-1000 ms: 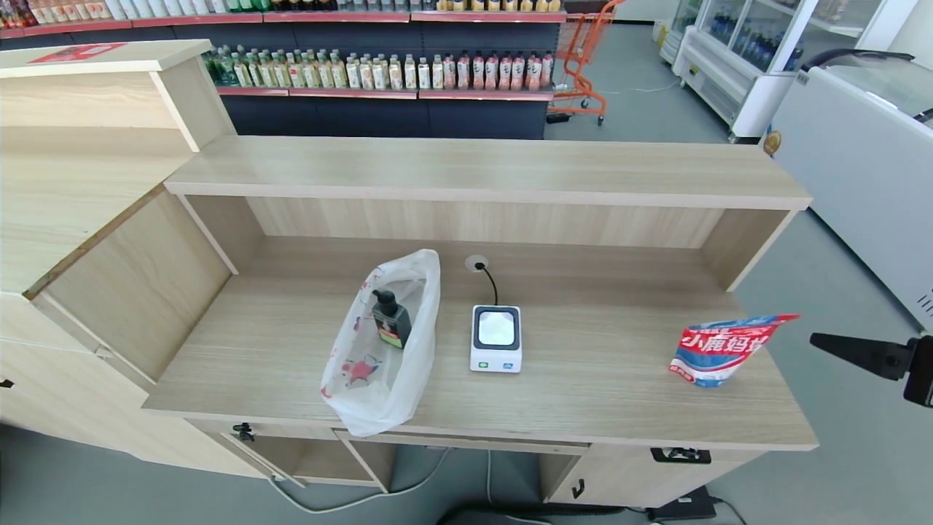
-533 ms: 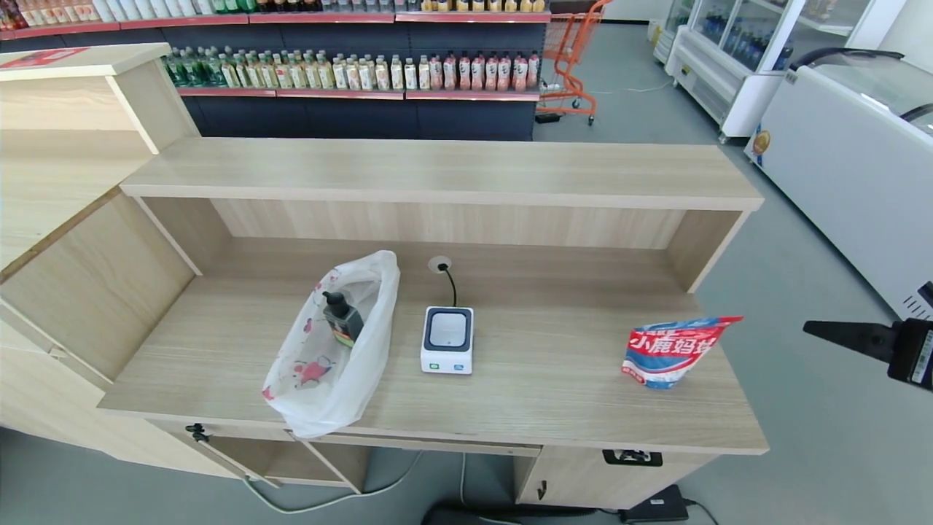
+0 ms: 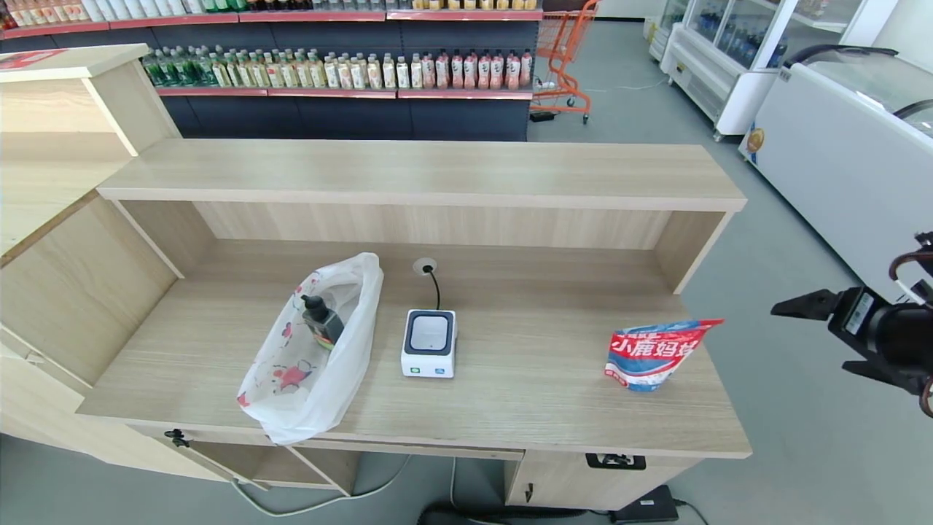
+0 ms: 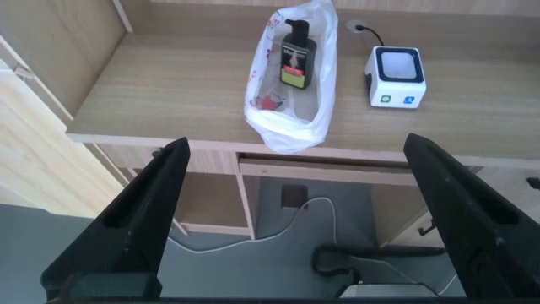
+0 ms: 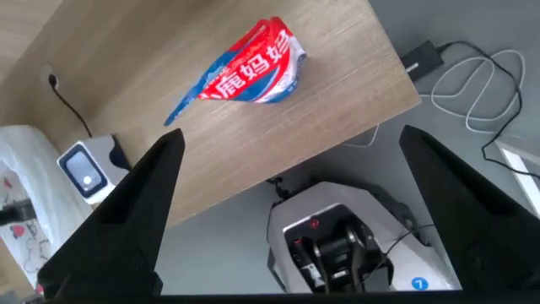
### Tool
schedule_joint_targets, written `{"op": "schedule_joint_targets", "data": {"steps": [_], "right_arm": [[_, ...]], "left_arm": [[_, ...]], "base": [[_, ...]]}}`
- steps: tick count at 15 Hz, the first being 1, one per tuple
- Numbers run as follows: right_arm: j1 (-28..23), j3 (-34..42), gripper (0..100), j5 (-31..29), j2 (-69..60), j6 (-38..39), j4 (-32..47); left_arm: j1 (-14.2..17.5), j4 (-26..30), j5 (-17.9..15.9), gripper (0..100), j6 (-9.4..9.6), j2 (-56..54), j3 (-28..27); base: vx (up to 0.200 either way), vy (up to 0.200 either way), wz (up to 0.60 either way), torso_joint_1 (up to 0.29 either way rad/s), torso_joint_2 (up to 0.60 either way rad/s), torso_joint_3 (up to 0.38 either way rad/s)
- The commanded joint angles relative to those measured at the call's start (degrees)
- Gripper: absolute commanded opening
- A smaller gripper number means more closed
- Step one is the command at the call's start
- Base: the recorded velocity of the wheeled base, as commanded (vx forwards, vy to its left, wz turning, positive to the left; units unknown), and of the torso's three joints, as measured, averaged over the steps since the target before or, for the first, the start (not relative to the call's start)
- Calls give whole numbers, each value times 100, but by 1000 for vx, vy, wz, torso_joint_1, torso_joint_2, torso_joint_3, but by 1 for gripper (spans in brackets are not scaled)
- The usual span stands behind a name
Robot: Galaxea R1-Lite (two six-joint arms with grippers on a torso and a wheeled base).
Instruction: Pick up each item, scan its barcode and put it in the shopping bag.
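Hovering off the front edge of the counter (image 3: 547,394), the left gripper (image 4: 295,143) has both fingers spread wide with nothing between them. On the left part of the counter lies the shopping bag (image 3: 291,386), a translucent white plastic bag with its mouth open upward. A dark pump bottle (image 3: 321,321) rests inside it, near the mouth. Just beside the bag, to its right, sits the white barcode scanner (image 3: 428,343), window facing up, with its black cable (image 3: 435,286) running to a port at the rear. Well apart, near the right end, stands a red, white and blue pouch (image 3: 652,354). Past the counter's right end, the right gripper (image 3: 809,339) hangs with fingers apart, empty, clear of the pouch.
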Motion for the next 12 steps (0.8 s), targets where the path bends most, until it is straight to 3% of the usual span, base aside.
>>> {"op": "schedule_joint_targets", "data": {"steps": [1, 7, 12], "right_arm": [[338, -560, 100, -438, 837, 346, 128], [505, -982, 100, -930, 2024, 768, 23], [733, -1184, 100, -948, 2841, 847, -408]], "left_arm": [[-7, -1, 0, 100, -4, -2, 0], [-7, -1, 0, 100, -4, -2, 0], [-7, -1, 0, 100, -4, -2, 0]], "base": [[0, 0, 0, 0, 0, 0], [0, 0, 0, 0, 0, 0], [0, 0, 0, 0, 0, 0]]}}
